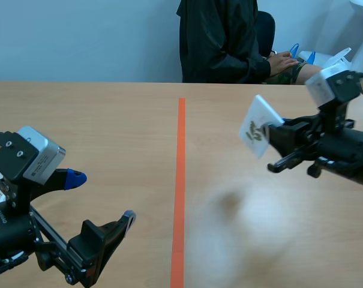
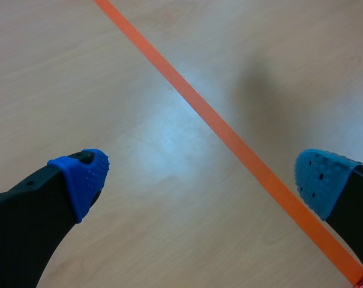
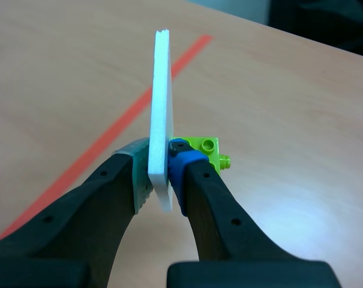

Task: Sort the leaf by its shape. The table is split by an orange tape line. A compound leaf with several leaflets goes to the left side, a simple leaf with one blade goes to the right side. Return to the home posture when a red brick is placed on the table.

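Clamping white card (image 3: 162, 102) edgewise, right gripper (image 3: 163, 171)

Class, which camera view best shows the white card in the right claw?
The scene view: the flat white foam card shows its printed face, with a dark picture, held in the right claw. The right wrist view shows only its thin edge. The left wrist view shows none of it.

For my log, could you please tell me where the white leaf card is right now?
In the scene view the white leaf card is clamped in the right gripper, above the table, right of the orange tape line.
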Available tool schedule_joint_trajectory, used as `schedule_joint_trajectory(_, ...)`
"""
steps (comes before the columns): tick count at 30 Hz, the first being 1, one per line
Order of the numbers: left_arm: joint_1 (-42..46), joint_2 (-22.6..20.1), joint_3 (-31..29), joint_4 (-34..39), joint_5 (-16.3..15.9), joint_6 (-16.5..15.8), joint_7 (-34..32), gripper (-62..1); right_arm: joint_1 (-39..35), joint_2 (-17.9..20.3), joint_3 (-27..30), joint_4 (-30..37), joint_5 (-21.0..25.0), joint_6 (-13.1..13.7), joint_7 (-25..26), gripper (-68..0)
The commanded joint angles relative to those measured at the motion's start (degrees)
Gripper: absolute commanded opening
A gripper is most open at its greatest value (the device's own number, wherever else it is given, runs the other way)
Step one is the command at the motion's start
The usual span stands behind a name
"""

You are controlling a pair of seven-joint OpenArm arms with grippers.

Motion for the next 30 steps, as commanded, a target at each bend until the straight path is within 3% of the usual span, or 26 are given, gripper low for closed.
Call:
schedule_joint_trajectory(1, 0.2, 0.1, -0.3, 1.6, -0.6, -0.2, -0.8, 1.4, 0.9, 0.8, 2.2, 0.1, 2.2, -0.6, -0.8, -66.2)
schedule_joint_trajectory(5, 0.2, 0.1, -0.3, 1.6, -0.6, -0.2, -0.8, 1.4, 1.4, 0.8, 7.3, -1.3, 4.7, -6.4, -3.3, -66.2)
schedule_joint_trajectory(9, 0.2, 0.1, -0.3, 1.6, -0.6, -0.2, -0.8, 1.4, 4.2, 0.8, 8.3, -6.8, 5.0, -10.6, -3.2, -66.2)
schedule_joint_trajectory(19, 0.2, 0.1, -0.3, 1.6, -0.6, -0.1, -0.8, 1.4, 14.8, 0.8, 8.3, -23.9, 3.8, -11.7, 0.9, -66.2)
schedule_joint_trajectory(23, 0.2, 0.1, -0.3, 1.6, -0.6, -0.1, -0.8, 1.4, 17.4, 0.8, 7.9, -29.2, 0.1, -13.2, 3.8, -66.2)
schedule_joint_trajectory(27, 0.2, 0.1, -0.3, 1.6, -0.6, -0.1, -0.8, 1.4, 18.3, 0.8, 7.9, -33.3, -0.8, -15.4, 4.6, -66.2)
schedule_joint_trajectory(30, 0.2, 0.1, -0.3, 1.6, -0.6, -0.1, -0.8, 1.4, 18.2, 0.8, 7.9, -34.8, -1.6, -15.5, 4.7, -65.3)
